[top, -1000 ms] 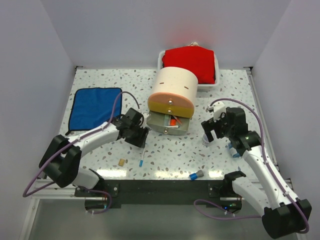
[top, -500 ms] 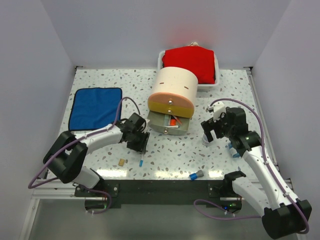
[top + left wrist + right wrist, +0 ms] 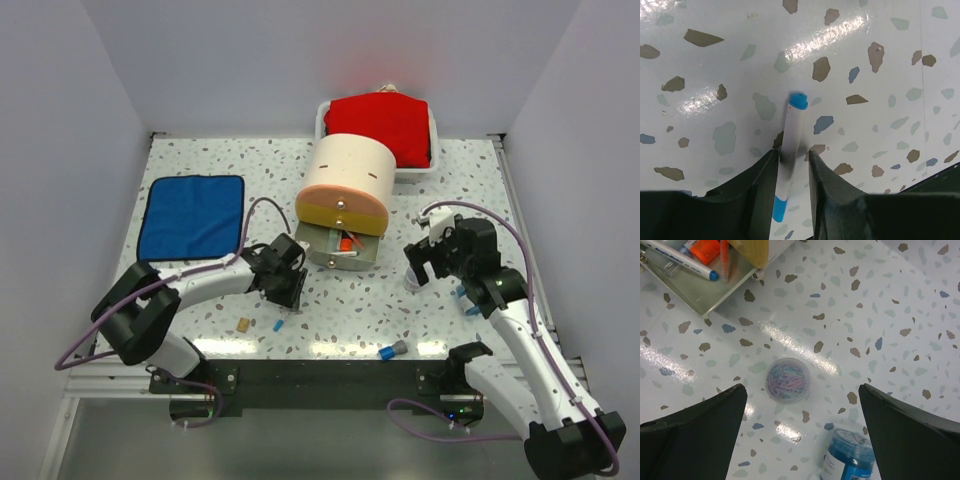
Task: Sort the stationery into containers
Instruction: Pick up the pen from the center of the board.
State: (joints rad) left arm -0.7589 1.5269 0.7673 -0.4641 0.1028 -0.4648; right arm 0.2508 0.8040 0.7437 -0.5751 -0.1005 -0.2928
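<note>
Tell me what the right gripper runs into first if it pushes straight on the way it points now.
The right gripper would likely meet the small clear round tub of pastel paper clips, lying almost centred between its open fingers; depth is hard to judge.

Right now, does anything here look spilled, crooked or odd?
Nothing spilled or broken. The cream unit's lower drawer stands pulled open, pens inside; a white blue-capped pen lies loose on the speckled table between the left gripper's jaws.
</note>
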